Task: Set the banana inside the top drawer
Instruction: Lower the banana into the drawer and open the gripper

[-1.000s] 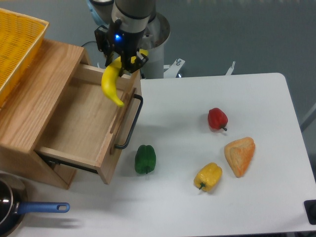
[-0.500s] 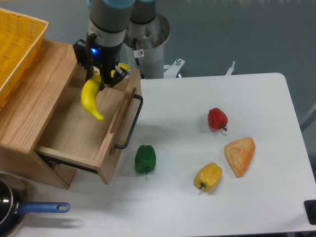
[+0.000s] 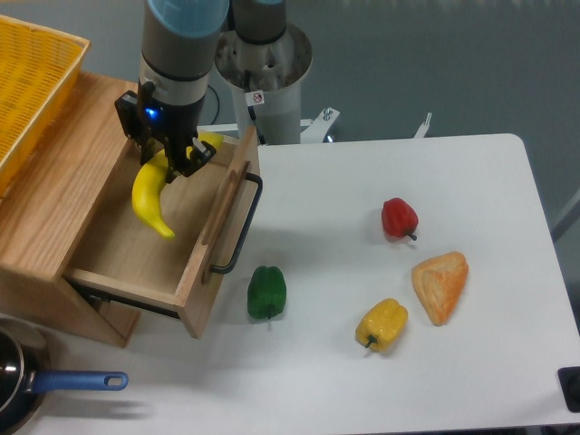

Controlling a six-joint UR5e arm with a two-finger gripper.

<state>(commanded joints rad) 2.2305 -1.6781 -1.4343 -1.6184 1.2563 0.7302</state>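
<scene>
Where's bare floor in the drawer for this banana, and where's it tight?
The top drawer holds nothing: its wood floor is bare below the banana down to the near wall. It is tight up top, where the pincer hangs between the cabinet and the front panel.

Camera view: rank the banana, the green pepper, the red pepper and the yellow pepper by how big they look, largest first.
1. banana, clearly the longest, though it hangs in the gripper nearer the camera.
2. green pepper and yellow pepper: too alike to rank.
3. red pepper, smallest.
</scene>
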